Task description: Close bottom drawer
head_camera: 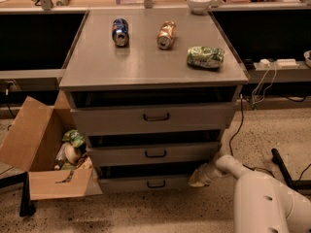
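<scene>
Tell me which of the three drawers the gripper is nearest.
The bottom drawer: the gripper sits at the right end of its front, near the floor. The middle drawer and top drawer are higher up, above the gripper.

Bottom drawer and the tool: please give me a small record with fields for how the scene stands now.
bottom drawer: lowest grey front, small dark handle, dark gap above it
tool: low, at the right end of the bottom drawer's front; contact not clear
arm: white, entering from the lower right
cabinet top: blue can, copper-coloured can and crumpled green bag, all lying down
white bowl: upright, at the back right corner of the cabinet top
cardboard box: open, on the floor left of the cabinet, items inside
</scene>
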You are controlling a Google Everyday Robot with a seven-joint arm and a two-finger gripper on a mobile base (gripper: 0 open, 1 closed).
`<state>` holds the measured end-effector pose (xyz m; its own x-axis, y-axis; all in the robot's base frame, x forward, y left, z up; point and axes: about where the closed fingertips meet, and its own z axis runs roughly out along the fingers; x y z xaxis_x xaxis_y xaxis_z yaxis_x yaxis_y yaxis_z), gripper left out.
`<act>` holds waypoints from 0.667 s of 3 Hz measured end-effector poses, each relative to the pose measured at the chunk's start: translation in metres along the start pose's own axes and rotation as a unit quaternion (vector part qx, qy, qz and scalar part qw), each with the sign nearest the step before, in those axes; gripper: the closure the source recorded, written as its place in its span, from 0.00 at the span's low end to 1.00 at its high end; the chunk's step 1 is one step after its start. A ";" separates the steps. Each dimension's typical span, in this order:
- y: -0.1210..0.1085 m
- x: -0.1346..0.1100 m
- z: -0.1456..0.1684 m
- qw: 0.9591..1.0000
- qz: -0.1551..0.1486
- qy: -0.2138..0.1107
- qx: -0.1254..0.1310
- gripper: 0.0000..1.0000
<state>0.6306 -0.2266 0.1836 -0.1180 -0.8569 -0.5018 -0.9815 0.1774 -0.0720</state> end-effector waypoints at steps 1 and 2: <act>-0.002 0.000 0.000 1.000 -0.001 -0.002 0.001 1.00; -0.002 0.000 0.000 1.000 -0.002 -0.005 0.000 0.85</act>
<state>0.6324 -0.2268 0.1837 -0.1134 -0.8529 -0.5096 -0.9819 0.1745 -0.0735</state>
